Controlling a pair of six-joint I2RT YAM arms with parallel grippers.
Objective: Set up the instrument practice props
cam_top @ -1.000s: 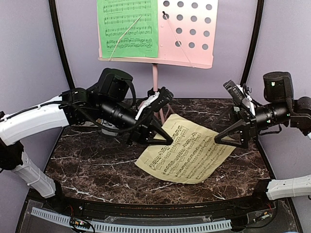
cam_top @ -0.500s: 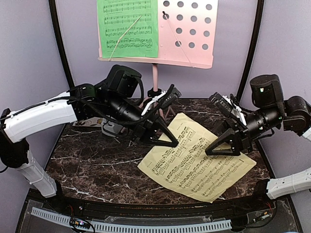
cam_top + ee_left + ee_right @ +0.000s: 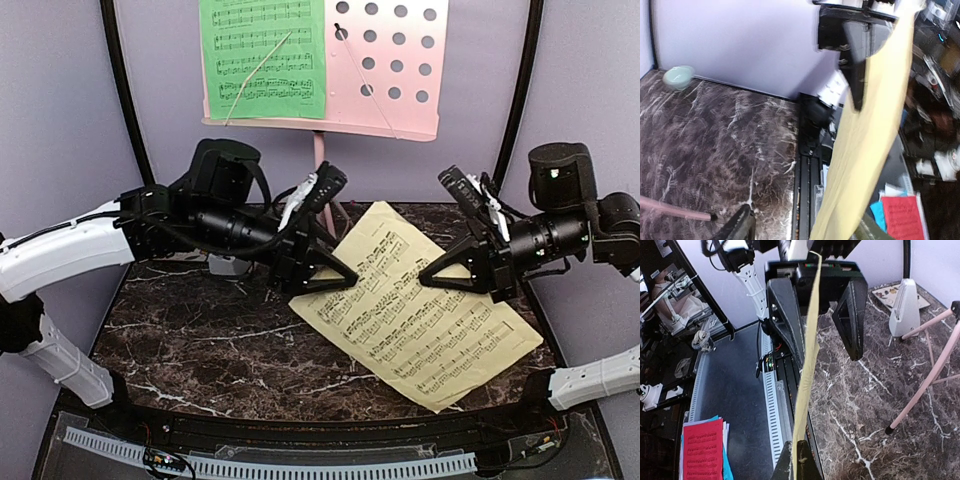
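A dark marble-look table (image 3: 200, 340) with white veins fills the scene. Plain lilac walls (image 3: 60, 120), evenly lit, stand behind it and to both sides. Black curved poles (image 3: 125, 90) rise near the table's back corners. A white slotted strip (image 3: 270, 466) runs along its near edge. Beyond that edge lie a dark grey surface (image 3: 737, 390), a cluttered black rack (image 3: 675, 295) and a red paper stack (image 3: 702, 445).

The page (image 3: 430, 320) is hanging over the table (image 3: 200, 345) between left end effector (image 3: 348, 282) and right end effector (image 3: 428, 281), before the stand (image 3: 400, 110).
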